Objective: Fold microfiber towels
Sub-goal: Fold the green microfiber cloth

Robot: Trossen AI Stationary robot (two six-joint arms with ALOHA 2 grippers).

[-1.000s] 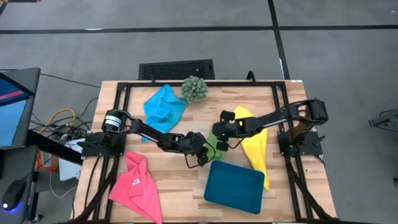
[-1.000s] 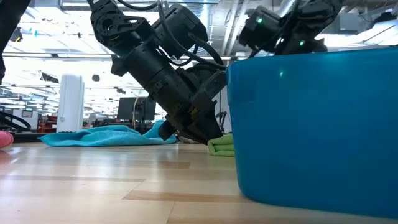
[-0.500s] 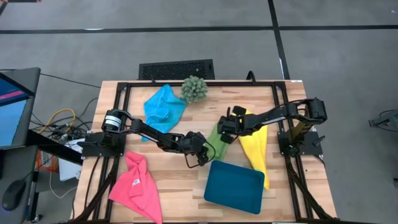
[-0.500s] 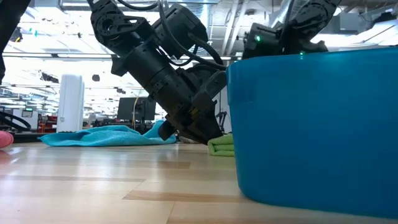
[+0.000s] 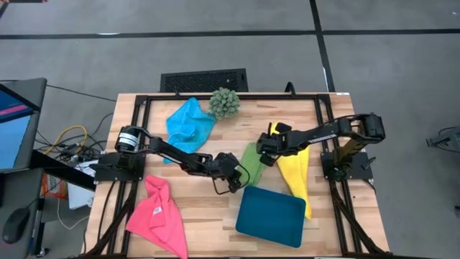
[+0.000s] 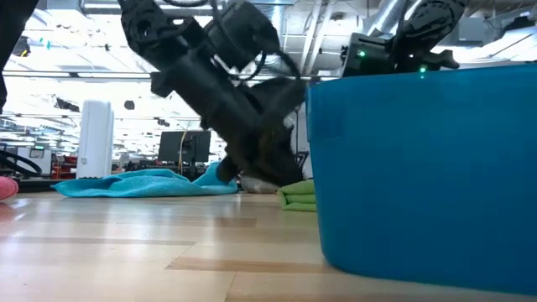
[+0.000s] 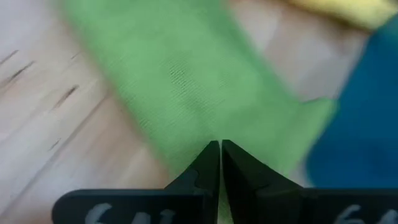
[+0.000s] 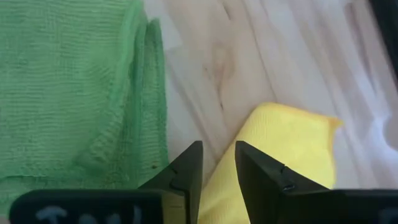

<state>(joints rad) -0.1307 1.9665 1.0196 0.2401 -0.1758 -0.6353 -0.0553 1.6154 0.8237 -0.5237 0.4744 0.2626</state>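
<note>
The lime green towel (image 5: 251, 160) lies on the table as a narrow folded strip between my two grippers. It also shows in the left wrist view (image 7: 186, 81) and the right wrist view (image 8: 74, 93). My left gripper (image 5: 236, 180) is shut and low at the towel's near-left end (image 7: 219, 144). My right gripper (image 5: 264, 151) stands a little open over the bare wood between the green towel and the yellow towel (image 8: 280, 149), holding nothing (image 8: 217, 149). The blue towel (image 5: 188, 124) and pink towel (image 5: 158, 212) lie crumpled on the left. My left gripper's shut fingertips stand right at the green towel's near edge (image 7: 205, 134), coming down at a slant from the table's left. I cannot tell whether they touch the cloth. The towel lies flat on the table.
The dark teal tray (image 5: 272, 214) sits close on the near side of both grippers and fills the right of the low view (image 6: 419, 168). The spiky green plant (image 5: 224, 103) stands at the far edge. The yellow towel (image 5: 295, 169) stretches along the right side.
My right gripper has drawn back toward the table's right edge, off the green towel, which now shows as a longer uncovered strip on the table.
</note>
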